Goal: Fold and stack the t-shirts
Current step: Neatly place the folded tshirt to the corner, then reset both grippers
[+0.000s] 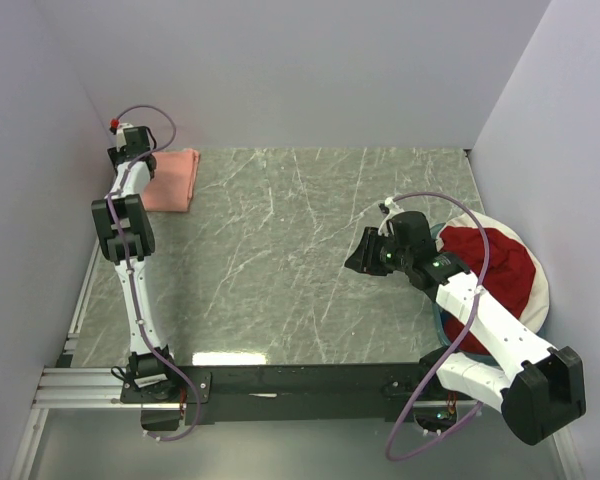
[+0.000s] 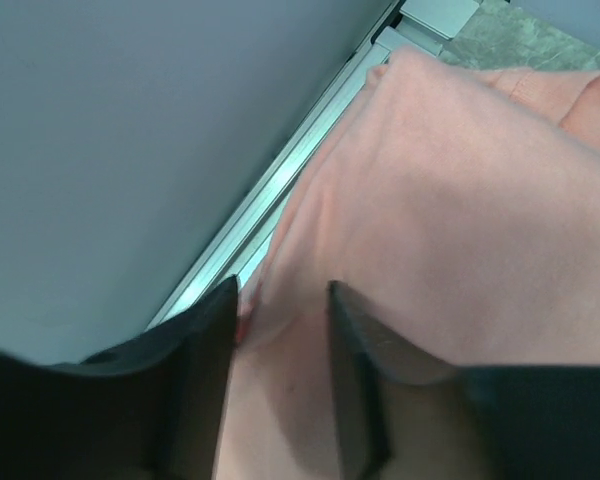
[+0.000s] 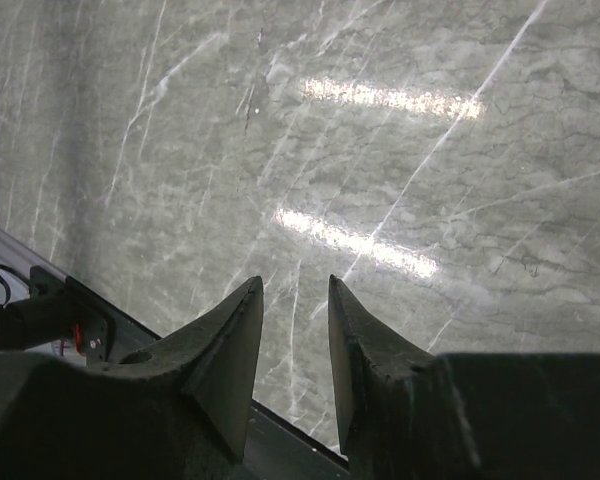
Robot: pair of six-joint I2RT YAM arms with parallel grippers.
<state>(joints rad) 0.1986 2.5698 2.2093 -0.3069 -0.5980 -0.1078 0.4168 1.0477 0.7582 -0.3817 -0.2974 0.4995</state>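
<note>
A salmon-pink t-shirt lies folded in the far left corner of the marble table. My left gripper sits at its left edge, next to the wall. In the left wrist view its fingers stand apart, open, with the pink cloth lying just beneath and between them; nothing is pinched. A dark red t-shirt is bunched up in the round basket on the right. My right gripper hovers over bare table left of the basket, open and holding nothing.
The white-rimmed basket stands at the table's right edge, partly under my right arm. Grey walls close in the left, back and right sides. An aluminium rail runs along the left wall beside the pink shirt.
</note>
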